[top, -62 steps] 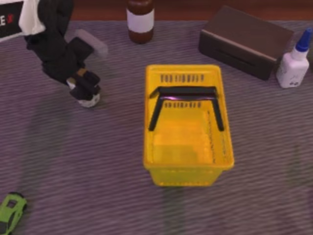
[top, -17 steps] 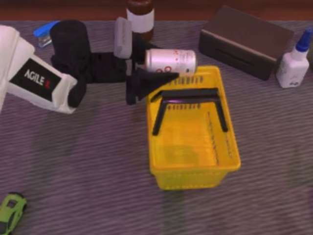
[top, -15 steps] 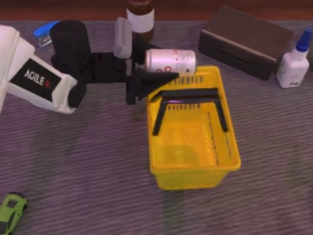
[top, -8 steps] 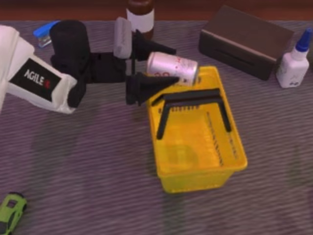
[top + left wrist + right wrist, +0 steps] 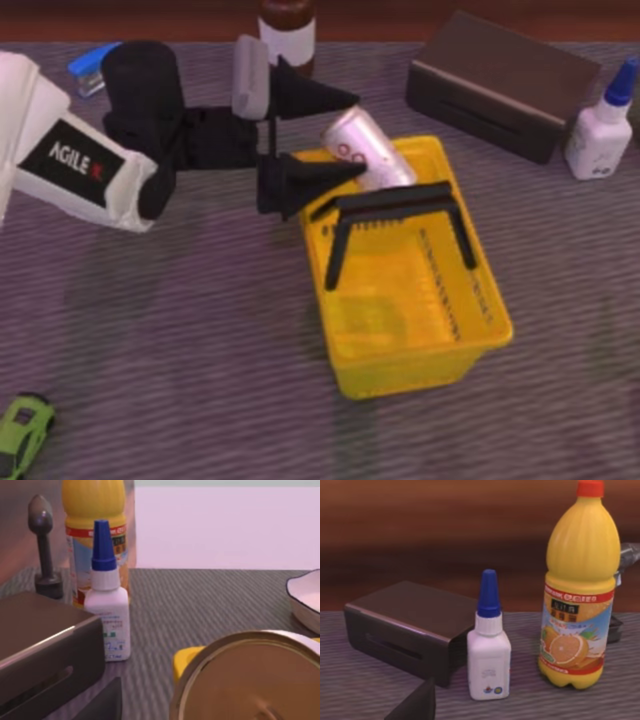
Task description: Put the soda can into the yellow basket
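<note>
Soda can (image 5: 366, 160): now released, tilted on slotted yellow basket (image 5: 470, 345) rim; left gripper (image 5: 345, 135) fingers spread, at 11 o'clock.

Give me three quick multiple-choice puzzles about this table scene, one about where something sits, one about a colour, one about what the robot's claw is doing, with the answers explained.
1. Where is the soda can?
A. Tilted over the yellow basket's far rim
B. Beside the green toy car
C. On top of the dark box

2. What colour is the glue bottle's cap?
A. Red
B. Blue
C. Green

3. How does the left gripper stand?
A. Shut on the can
B. Open, fingers spread either side of the can
C. Shut on a basket handle

Answers:
1 A: the top view shows the can leaning at the basket's far edge, by the black handles.
2 B: both wrist views show a blue cap on the white bottle.
3 B: in the top view the two black fingers stand apart, not clamping the can.
</note>
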Available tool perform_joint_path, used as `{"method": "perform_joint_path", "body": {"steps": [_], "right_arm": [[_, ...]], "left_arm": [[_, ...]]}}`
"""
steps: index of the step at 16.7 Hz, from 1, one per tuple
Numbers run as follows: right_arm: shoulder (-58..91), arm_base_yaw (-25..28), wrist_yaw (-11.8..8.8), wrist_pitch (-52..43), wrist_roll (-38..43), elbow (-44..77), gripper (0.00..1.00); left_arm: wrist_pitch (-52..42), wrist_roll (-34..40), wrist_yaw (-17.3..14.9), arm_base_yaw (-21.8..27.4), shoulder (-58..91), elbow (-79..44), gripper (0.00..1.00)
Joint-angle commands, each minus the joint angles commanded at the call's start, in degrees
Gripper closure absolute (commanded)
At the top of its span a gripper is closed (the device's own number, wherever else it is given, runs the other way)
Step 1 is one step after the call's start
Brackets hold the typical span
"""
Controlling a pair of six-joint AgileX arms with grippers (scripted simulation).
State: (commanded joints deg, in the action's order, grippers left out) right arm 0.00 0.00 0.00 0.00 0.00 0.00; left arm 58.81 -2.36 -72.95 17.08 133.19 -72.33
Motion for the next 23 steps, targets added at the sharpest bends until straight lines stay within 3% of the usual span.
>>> {"method": "perform_joint_path", "body": {"steps": [4,8,12,23], "right_arm": [[3.27,1.45,-0.15,-2.90,-2.05,3.23,0.00],[15.48,5.83,-0.24,-12.64,-8.90,15.33,0.00],[36.07,11.86,-0.15,-26.87,-18.77,35.29,0.00],[104.08,30.34,-0.30,-70.60,-48.75,99.85,0.00]], "left_arm": [[-1.52,0.69,2.02,-0.55,-3.08,1.41,0.00],[-7.04,2.72,9.33,-2.71,-14.98,6.91,0.00],[-16.14,5.03,20.53,-6.16,-34.36,16.59,0.00],[-47.00,6.01,56.24,-15.29,-103.18,54.40,0.00]]}}
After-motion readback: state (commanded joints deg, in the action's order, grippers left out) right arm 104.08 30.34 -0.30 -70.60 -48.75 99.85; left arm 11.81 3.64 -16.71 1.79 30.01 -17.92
